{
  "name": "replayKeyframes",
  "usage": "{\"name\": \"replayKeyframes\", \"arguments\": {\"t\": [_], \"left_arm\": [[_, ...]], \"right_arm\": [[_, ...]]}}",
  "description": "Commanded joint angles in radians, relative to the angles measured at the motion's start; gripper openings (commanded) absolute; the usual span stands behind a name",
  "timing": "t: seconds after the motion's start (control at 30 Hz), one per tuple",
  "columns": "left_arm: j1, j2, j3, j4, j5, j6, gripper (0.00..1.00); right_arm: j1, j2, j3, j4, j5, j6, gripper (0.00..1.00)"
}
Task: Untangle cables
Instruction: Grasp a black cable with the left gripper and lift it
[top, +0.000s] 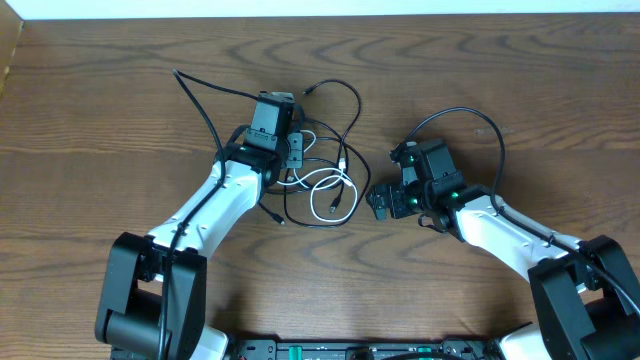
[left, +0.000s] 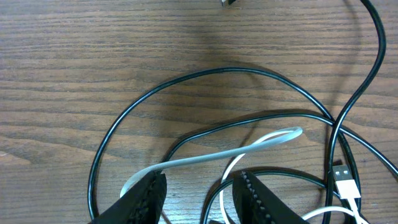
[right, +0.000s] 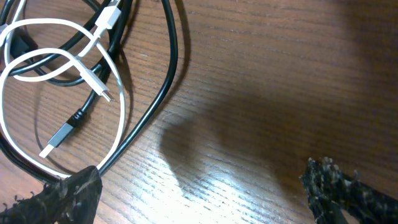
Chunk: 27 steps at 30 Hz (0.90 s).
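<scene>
The cables lie tangled on the wooden table between the two arms. The black cable (top: 356, 100) makes wide loops, and the white cable (top: 335, 206) coils inside them. In the left wrist view the black cable (left: 217, 70) arcs across the wood. A raised fold of the white cable (left: 211, 157) runs from the left fingertip up to the right. My left gripper (left: 200, 186) (top: 300, 155) is low over the tangle, jaws apart, with cables between them. My right gripper (top: 380, 198) (right: 205, 186) stands wide open just right of the tangle, holding nothing. Its view shows the white cable (right: 37, 23) and the black cable (right: 171, 56).
A white plug (left: 345, 183) lies at the right of the left wrist view, and a dark plug (left: 229, 3) at the top edge. Each arm trails its own thicker black lead, the left one (top: 200, 100) and the right one (top: 480, 120). The table's far edge (top: 320, 14) runs along the top.
</scene>
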Motion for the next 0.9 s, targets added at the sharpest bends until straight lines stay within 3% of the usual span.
{"name": "replayKeyframes", "arguments": {"t": [0.0, 0.13, 0.37, 0.53, 0.73, 0.87], "left_arm": [[0.002, 0.01, 0.006, 0.001, 0.01, 0.047, 0.31], [0.0, 0.009, 0.006, -0.011, 0.091, 0.246, 0.29], [0.0, -0.03, 0.006, -0.016, 0.136, 0.247, 0.31], [0.0, -0.101, 0.006, 0.001, 0.136, 0.278, 0.4], [0.0, -0.13, 0.006, 0.008, 0.136, 0.376, 0.63], [0.0, -0.12, 0.006, 0.008, 0.136, 0.415, 0.69]], "right_arm": [[0.005, 0.008, -0.004, 0.002, 0.008, 0.008, 0.99], [0.005, 0.008, -0.004, 0.002, 0.008, 0.008, 0.99], [0.005, 0.008, -0.004, 0.005, 0.008, 0.008, 0.99], [0.005, 0.008, -0.004, 0.006, 0.008, 0.008, 0.99], [0.005, 0.008, -0.004, 0.011, 0.008, 0.008, 0.99], [0.005, 0.008, -0.004, 0.013, 0.008, 0.008, 0.99]]}}
